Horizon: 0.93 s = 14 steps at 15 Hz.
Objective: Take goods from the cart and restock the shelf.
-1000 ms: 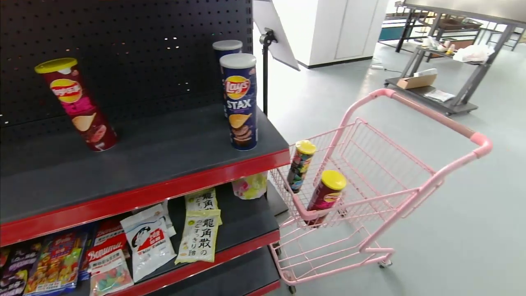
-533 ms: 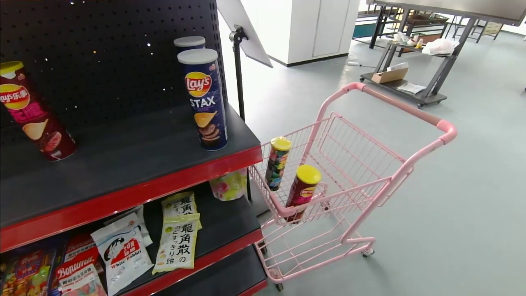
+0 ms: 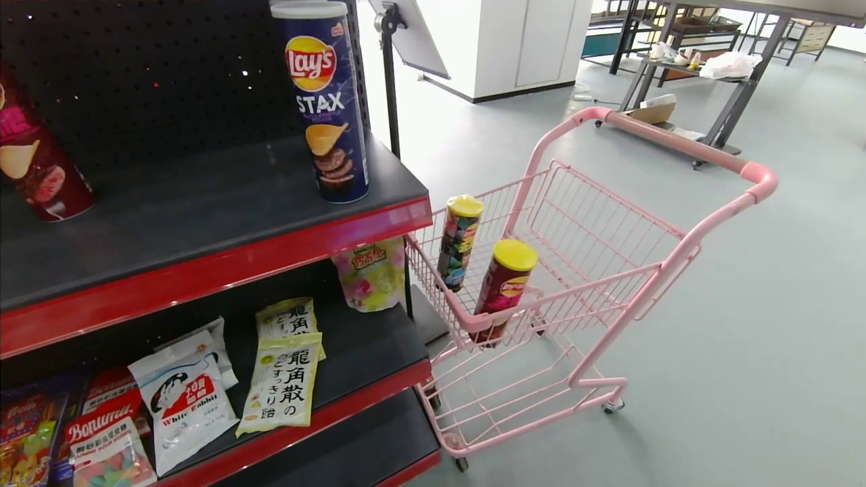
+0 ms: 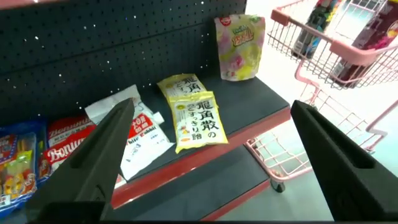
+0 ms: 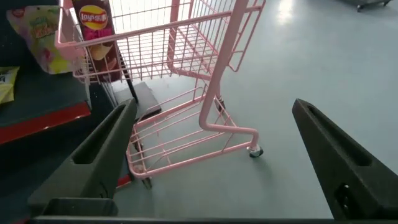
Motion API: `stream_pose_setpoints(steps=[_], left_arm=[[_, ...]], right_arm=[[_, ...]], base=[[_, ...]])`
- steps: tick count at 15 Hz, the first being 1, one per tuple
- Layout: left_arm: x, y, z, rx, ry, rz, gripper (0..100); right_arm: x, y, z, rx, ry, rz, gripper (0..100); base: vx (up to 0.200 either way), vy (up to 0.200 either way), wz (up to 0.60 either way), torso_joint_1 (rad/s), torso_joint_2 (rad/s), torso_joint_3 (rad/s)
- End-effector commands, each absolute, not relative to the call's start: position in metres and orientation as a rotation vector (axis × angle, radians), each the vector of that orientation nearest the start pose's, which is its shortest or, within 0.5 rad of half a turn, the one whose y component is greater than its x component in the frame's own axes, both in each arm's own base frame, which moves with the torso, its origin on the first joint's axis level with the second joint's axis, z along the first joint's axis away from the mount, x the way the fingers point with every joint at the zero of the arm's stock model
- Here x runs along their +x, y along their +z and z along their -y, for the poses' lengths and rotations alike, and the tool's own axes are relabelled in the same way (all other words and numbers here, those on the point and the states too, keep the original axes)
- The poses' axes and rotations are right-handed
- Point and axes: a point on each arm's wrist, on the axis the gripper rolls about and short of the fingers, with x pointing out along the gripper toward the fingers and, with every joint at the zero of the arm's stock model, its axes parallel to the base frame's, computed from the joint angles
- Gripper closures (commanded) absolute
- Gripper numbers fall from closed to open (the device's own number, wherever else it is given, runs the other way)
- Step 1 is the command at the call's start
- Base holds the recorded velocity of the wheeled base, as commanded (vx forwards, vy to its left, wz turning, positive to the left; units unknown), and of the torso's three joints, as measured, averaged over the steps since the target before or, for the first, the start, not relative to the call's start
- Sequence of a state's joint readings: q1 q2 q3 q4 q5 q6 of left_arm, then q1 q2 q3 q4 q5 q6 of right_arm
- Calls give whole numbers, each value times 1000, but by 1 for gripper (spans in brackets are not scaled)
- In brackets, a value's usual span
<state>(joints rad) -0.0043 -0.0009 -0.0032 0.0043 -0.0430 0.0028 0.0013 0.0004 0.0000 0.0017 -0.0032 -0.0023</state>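
Against the front rim of the cart (image 3: pixel 595 282) leans the maroon can (image 3: pixel 504 287). Your left gripper (image 4: pixel 212 106) and right gripper (image 5: pixel 214 106) both gape empty; grasp the can mid-body with the right, matching its tilt.

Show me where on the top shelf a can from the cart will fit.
The top shelf is bare between the red can at the left and the blue can at the right end. The lower shelf is crowded with bags; only its right front is bare.
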Motion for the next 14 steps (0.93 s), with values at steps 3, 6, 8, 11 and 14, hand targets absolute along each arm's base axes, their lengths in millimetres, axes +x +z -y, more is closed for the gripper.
stream_pose_setpoints(steps=[3,6,8,11,14], left_arm=[[-23,76,1,5,-48,0,0],[-23,76,1,3,-48,-1,0],[-23,76,1,3,-46,-1,0],[-23,76,1,2,-48,-1,0],[-23,76,1,6,-46,-1,0]], right_arm=[[-22,75,0,-9,3,-23,0],[-20,83,-1,-27,11,-27,0],[7,184,-2,98,104,-68,0],[145,241,-26,111,299,-244,0],[238,189,-49,122,420,-317,0]], base=[[0,0,0,-103,396,292],[0,0,0,-21,80,57],[0,0,0,0,0,0],[0,0,0,0,0,0],[0,0,0,0,0,0]])
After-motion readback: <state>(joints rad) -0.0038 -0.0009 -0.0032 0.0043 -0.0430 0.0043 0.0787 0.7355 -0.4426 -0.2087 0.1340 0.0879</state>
